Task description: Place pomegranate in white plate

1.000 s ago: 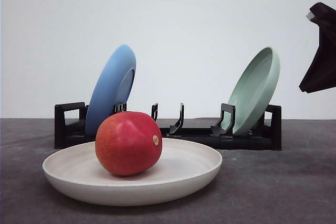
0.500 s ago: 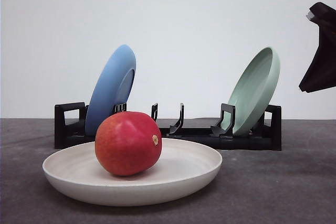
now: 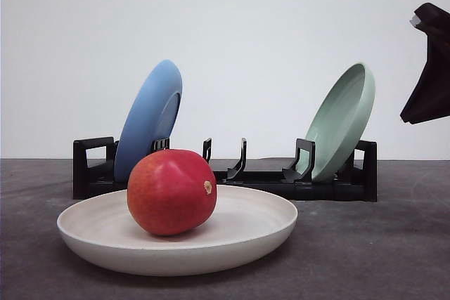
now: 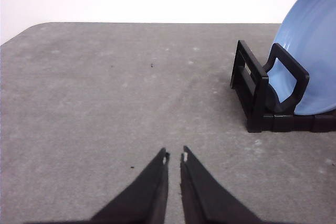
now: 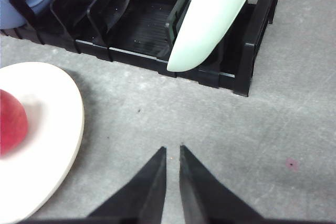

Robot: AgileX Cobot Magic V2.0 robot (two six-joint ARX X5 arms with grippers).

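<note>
We see the pomegranate (image 3: 171, 192) lying inside the white plate (image 3: 91, 238), near the plate's middle, its tan stem nub turned to the right. The plate sits flat on the near part of the table (image 3: 365, 251), a dark grey, faintly mottled matte surface. From the right wrist camera we catch the same fruit (image 5: 10, 121) at the picture's edge, and we notice a small pinkish speck on the grey top.

Just behind the plate stands a low black dish rack (image 3: 232, 177) with upright dividers. A blue plate (image 3: 149, 119) leans in its left end and a pale green plate (image 3: 342, 121) leans in its right end; the slots between them are vacant. From the left wrist camera we see the rack's left end (image 4: 257, 95) with the blue plate (image 4: 312, 51) propped in it, and the table's rounded far corner against the wall. Behind everything is a plain white wall (image 3: 253, 40), evenly lit.

The left gripper (image 4: 174, 157) hovers above bare table to the left of the rack, its fingers nearly together with only a thin slit between them, holding nothing. The right gripper (image 5: 172, 150) hovers over bare table right of the white plate and nearer than the rack, its fingers likewise narrowed to a slim gap and empty. At the far right of the front view we see a dark part of the right arm (image 3: 430, 68) raised well above the table.
</note>
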